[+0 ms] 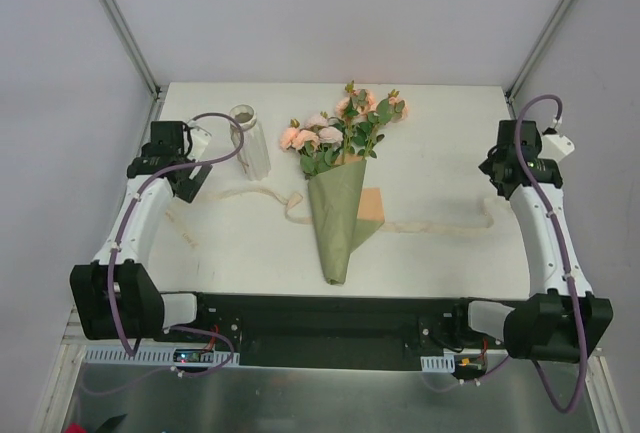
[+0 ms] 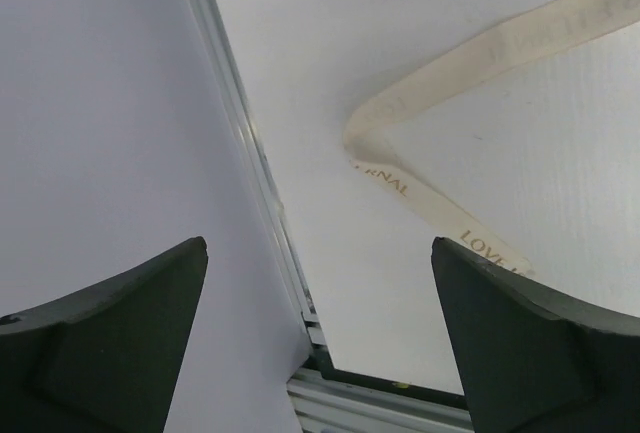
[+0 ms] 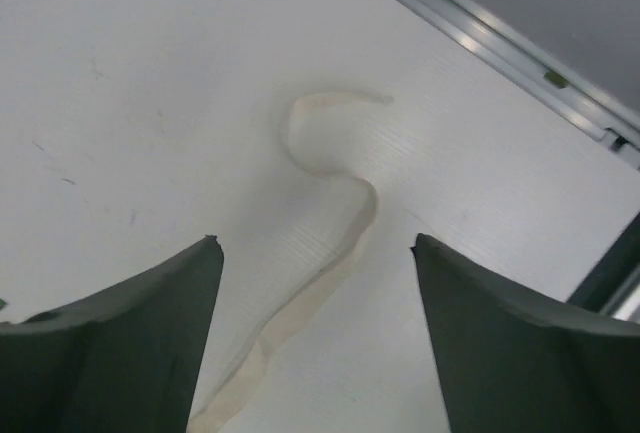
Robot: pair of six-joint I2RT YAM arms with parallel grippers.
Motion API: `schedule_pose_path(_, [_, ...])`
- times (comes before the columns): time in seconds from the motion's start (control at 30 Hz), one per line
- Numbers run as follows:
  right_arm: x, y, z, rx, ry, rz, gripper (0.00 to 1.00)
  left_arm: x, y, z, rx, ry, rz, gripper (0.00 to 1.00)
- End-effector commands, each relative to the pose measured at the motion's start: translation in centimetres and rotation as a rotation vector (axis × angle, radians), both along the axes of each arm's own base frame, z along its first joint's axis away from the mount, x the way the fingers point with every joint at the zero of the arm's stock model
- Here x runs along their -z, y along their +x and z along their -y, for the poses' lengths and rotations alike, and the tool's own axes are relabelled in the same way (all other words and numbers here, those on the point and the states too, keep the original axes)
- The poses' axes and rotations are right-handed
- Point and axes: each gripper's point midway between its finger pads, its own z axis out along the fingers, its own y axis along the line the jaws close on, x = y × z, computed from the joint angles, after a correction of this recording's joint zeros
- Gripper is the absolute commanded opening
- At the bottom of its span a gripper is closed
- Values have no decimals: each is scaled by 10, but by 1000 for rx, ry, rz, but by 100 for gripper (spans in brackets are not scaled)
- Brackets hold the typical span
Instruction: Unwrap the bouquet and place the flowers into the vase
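Overhead view only: the olive-green paper cone bouquet of peach-pink roses lies mid-desk, blooms toward the far edge. The white ribbed vase is just left of them. Wrist views show the cream printed ribbon lying loose on the white desk. Both the left pincer and right pincer are released and empty, near opposite side rails. Grey walls enclose the desk.

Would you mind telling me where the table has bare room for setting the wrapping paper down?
Bare: near-left, between the ribbon and the front edge of the table, left of the bouquet; the matching near-right patch; far-right, between the flowers and the right gripper. Crowded: around the vase, between the left gripper and the blooms.
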Motion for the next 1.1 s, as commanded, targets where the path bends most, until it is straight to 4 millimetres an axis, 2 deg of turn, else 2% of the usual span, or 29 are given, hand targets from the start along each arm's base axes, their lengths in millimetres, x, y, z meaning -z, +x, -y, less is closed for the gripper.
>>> schedule_pose_path(0.0, [-31,-19,-1,-77,-144,-26,93,-27,3,-9,-55,5,95,99])
schedule_pose_path(0.03, [-38,-19,-10,-128,-175,-14,96,-34,1,-5,-45,-15,120,99])
schedule_pose_path(0.07, [-44,-11,-48,-282,-206,10,99,-40,0,2,-32,-50,137,99])
schedule_pose_path(0.13, [-53,-10,-92,-515,-305,31,97,-46,-9,21,24,-146,134,99])
schedule_pose_path(0.17, [-51,-14,-146,-717,-324,64,96,-55,-10,28,32,-185,155,99])
schedule_pose_path(0.2, [-48,-20,-170,-878,-377,43,96,-54,-18,35,46,-221,130,99])
schedule_pose_path(0.23, [-43,-27,-201,-1015,-360,45,96,-58,-21,49,84,-287,136,99])
schedule_pose_path(0.27, [-39,-46,-241,-1206,-384,59,96,-59,-23,56,83,-327,136,99])
schedule_pose_path(0.33, [-21,-73,-280,-1459,-448,10,96,-53,-31,68,100,-388,102,99])
schedule_pose_path(0.37, [-13,-97,-299,-1581,-481,-16,96,-44,-36,73,103,-418,77,99])
schedule_pose_path(0.4, [-10,-108,-310,-1645,-497,-36,96,-40,-37,75,103,-425,69,99])
schedule_pose_path(0.43, [2,-114,-316,-1675,-564,-91,96,-36,-39,76,103,-432,58,99])
schedule_pose_path(0.47, [9,-132,-327,-1753,-612,-115,96,-27,-44,78,101,-444,34,99])
schedule_pose_path(0.53, [29,-143,-340,-1806,-705,-179,96,-21,-48,81,108,-460,19,99])
schedule_pose_path(0.57, [36,-153,-349,-1851,-725,-193,96,-14,-52,83,102,-474,2,99])
schedule_pose_path(0.67, [59,-166,-370,-1914,-766,-238,96,-2,-64,95,112,-537,-41,99])
schedule_pose_path(0.73, [73,-171,-379,-1938,-760,-277,96,5,-68,95,93,-543,-60,99])
schedule_pose_path(0.87, [86,-168,-394,-1937,-771,-268,96,15,-78,95,89,-540,-79,99])
schedule_pose_path(1.07, [106,-163,-407,-1938,-813,-272,96,13,-81,92,105,-513,-59,99])
